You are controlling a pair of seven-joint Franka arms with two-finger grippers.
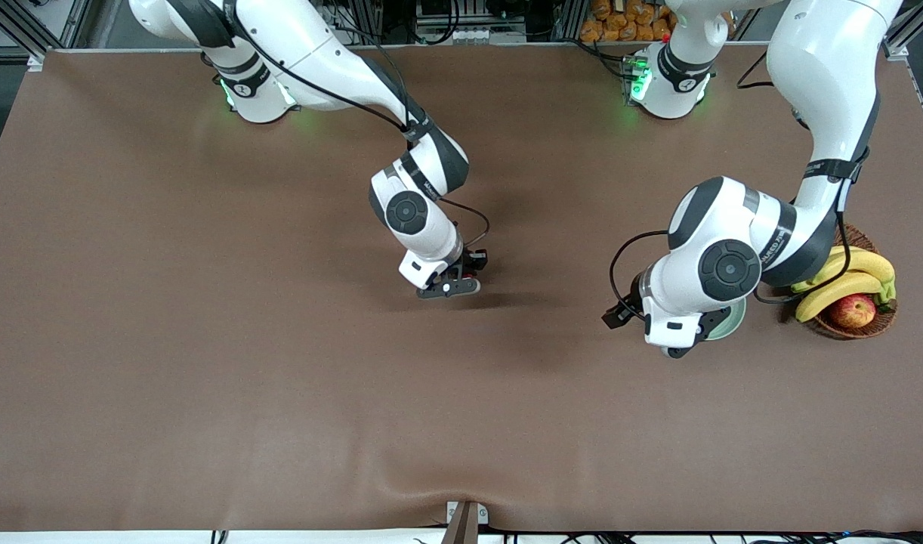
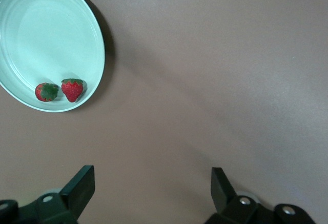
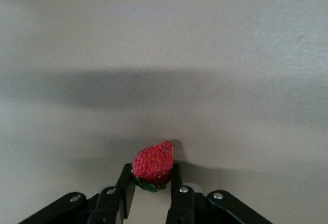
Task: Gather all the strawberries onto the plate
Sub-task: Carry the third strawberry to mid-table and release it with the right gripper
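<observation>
- Count: I see three strawberries, one plate (image 2: 31,8), one fruit basket (image 1: 877,321).
- My right gripper (image 3: 151,196) is low over the bare table (image 1: 205,340) mid-span; one strawberry (image 3: 152,165) sits pinched between its fingers (image 3: 124,188), tip pointing away from the wrist.
- My left gripper (image 2: 148,190) hangs with fingers spread wide, nothing between them.
- Plate lies just ahead of the left gripper, beside the basket; two strawberries (image 2: 73,89) (image 2: 46,92) rest side by side at its inner rim.
</observation>
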